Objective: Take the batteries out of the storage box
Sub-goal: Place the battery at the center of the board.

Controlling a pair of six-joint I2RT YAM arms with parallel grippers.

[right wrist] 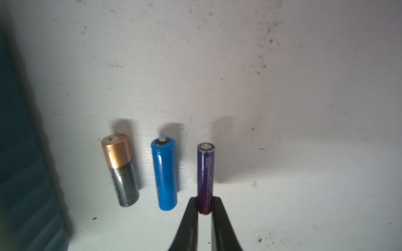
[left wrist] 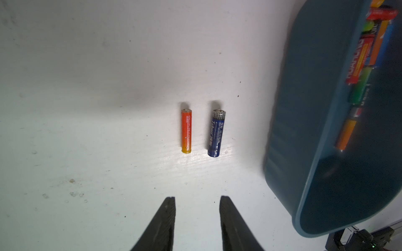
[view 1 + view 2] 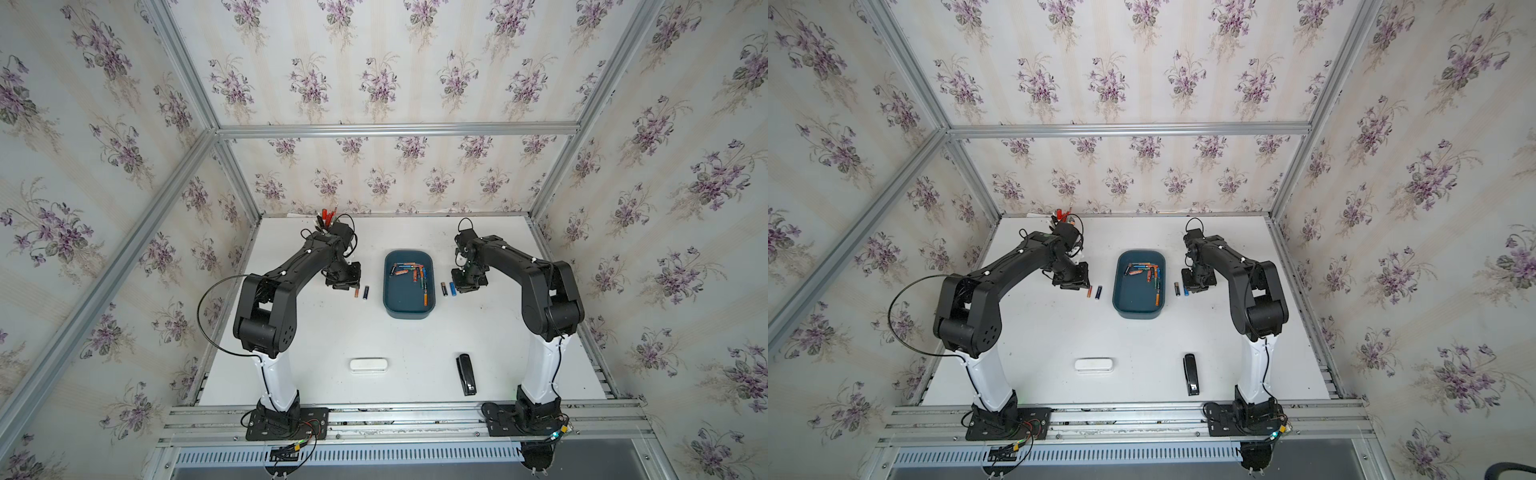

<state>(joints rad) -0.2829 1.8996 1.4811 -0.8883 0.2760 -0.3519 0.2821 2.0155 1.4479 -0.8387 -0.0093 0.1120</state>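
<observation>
The teal storage box (image 3: pixel 402 301) (image 3: pixel 1136 300) sits mid-table in both top views, with several batteries (image 3: pixel 409 272) in its far half. On the table left of the box lie an orange battery (image 2: pixel 186 131) and a dark blue battery (image 2: pixel 216 133). My left gripper (image 2: pixel 196 198) hovers just short of them, open and empty. Right of the box lie a copper-and-black battery (image 1: pixel 120 169) and a blue battery (image 1: pixel 165 173). My right gripper (image 1: pixel 205 202) is shut on the end of a purple battery (image 1: pixel 205 171) beside them, low over the table.
A small white oblong case (image 3: pixel 368 365) and a black stapler (image 3: pixel 466 374) lie near the front of the table. A cluster of red and black items (image 3: pixel 328 218) stands at the back left, behind the left arm. Metal frame rails border the table.
</observation>
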